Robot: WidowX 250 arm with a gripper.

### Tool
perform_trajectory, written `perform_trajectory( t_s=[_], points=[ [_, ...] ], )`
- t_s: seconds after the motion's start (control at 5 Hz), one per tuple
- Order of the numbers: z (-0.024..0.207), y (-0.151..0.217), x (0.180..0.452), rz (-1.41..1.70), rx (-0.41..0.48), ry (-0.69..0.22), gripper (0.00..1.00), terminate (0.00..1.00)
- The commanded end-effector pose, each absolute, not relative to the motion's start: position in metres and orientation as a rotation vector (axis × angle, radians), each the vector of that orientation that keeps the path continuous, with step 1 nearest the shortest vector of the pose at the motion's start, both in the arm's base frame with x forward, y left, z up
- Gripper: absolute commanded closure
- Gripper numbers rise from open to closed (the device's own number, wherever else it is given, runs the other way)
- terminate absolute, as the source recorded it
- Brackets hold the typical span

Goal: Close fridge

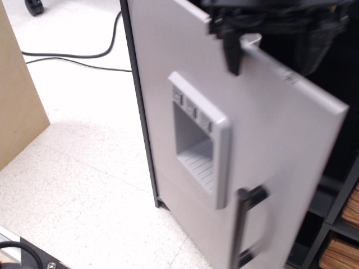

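Observation:
The fridge's brushed silver-grey door (275, 140) stands partly open, its outer face towards me, swung most of the way over the dark grey cabinet (343, 84). The three-button dispenser recess (196, 143) and the dark vertical bar handle (244, 224) show on it. My black gripper (273, 45) is at the top of the view, blurred, over the door's top edge. One finger (231, 53) hangs on the door's outer side and the other (315, 50) on its inner side, spread apart. The shelves are hidden behind the door.
A tan wooden board (17, 101) leans at the left. A black cable (67, 56) runs across the white speckled floor and a caster (33, 7) sits at the top left. Wicker baskets (351, 207) are at the bottom right, dark equipment (25, 255) at the bottom left.

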State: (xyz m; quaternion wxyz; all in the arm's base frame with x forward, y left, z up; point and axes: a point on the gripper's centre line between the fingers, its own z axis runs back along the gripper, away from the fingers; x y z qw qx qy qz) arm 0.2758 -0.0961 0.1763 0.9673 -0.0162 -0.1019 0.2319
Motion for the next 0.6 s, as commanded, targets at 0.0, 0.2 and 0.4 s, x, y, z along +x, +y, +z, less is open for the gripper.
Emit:
perform_trajectory(
  t_s=[0.0,0.2,0.4],
  points=[
    [0.221,-0.086,0.26,0.37,-0.129,-0.292,0.0,0.0],
    [0.191,-0.075,0.243,0.307,-0.087,-0.287,0.0,0.0],
    [0.15,-0.068,0.238,0.273,-0.047,-0.243,0.0,0.0]
  ],
)
